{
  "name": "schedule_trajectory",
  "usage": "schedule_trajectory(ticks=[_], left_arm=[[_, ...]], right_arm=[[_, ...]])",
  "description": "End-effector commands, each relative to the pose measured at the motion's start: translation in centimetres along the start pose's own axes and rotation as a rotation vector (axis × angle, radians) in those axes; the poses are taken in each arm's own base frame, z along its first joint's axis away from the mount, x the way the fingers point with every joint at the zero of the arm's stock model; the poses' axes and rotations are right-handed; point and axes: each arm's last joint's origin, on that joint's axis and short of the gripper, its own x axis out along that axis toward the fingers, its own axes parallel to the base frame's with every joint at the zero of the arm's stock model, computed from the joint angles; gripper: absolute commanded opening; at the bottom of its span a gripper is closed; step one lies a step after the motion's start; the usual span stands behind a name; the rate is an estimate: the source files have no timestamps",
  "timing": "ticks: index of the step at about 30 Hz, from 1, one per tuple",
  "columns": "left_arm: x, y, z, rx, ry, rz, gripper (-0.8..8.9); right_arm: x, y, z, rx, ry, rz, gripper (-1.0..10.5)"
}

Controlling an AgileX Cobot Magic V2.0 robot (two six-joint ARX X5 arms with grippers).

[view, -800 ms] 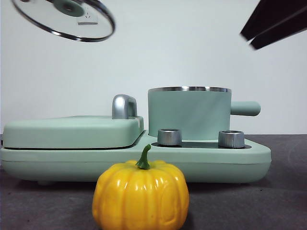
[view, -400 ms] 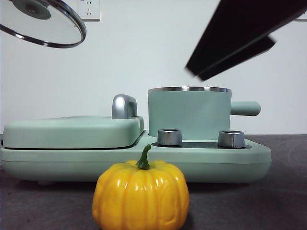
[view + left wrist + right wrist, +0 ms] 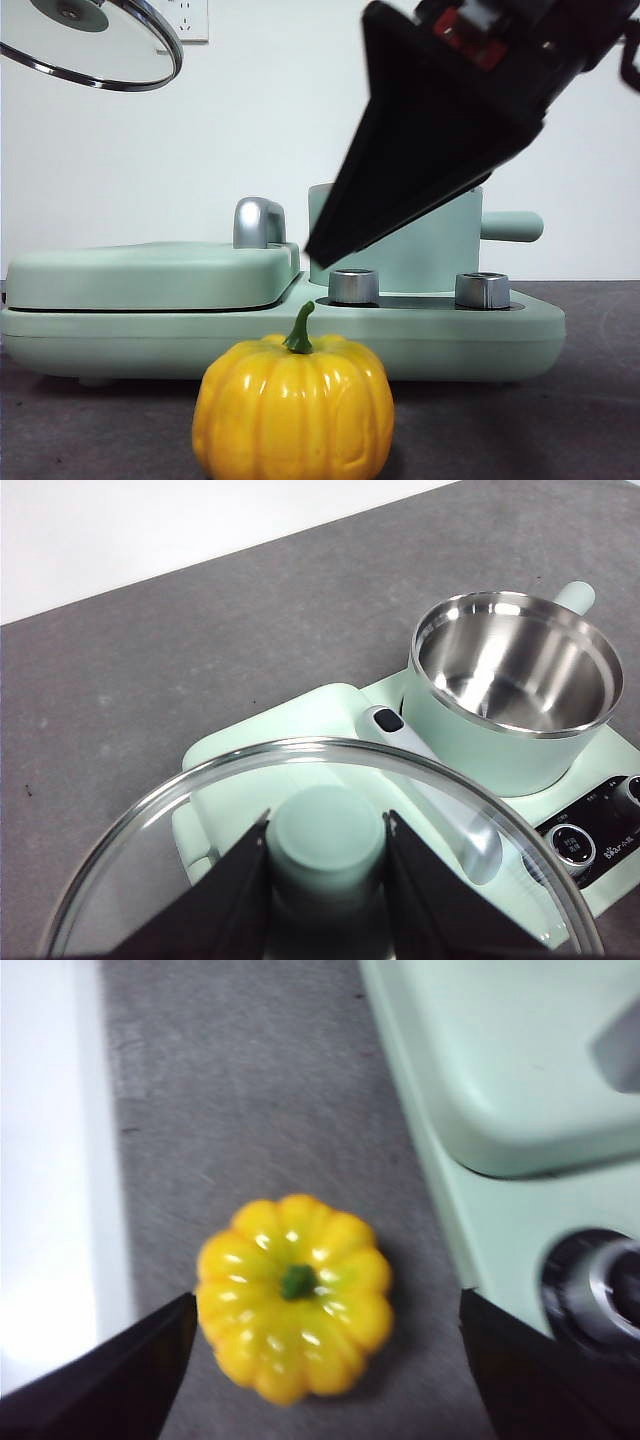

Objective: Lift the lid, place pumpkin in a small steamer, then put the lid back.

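Black wedge-shaped end effector (image 3: 330,245), red detail, black cable

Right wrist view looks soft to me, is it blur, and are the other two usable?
Right wrist view: blurred, though the pumpkin reads between the open right gripper. Left wrist view: sharp, glare inside the pot. Front view: sharp pumpkin, pot partly blocked.

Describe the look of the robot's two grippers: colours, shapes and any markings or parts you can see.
The right gripper has matte black, flat wedge-shaped jaws tapering to a point, with red and white parts on its dark body. The left gripper shows the same plain black, angular jaws. No markings are visible.
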Motion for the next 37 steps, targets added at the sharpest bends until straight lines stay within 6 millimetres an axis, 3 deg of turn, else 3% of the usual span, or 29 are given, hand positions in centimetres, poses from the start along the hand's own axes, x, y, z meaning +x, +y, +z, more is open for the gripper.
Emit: schedule_trajectory(ticks=[1, 23, 37], left_arm=[[-0.2, 0.0, 0.7, -0.005, -0.044, 0.005, 0.1], [-0.2, 0.1, 0.7, 0.002, -0.042, 0.031, 0.1], [-0.2, 0.1, 0.7, 0.002, -0.042, 0.031, 0.1]], right_arm=[[0.9, 0.2, 0.7, -0.023, -0.01, 0.023, 4.3], [5.2, -0.1, -0.7, -0.001, 0.113, 0.068, 4.3], [5.3, -0.1, -0.7, 0.031, 0.126, 0.067, 3.8]])
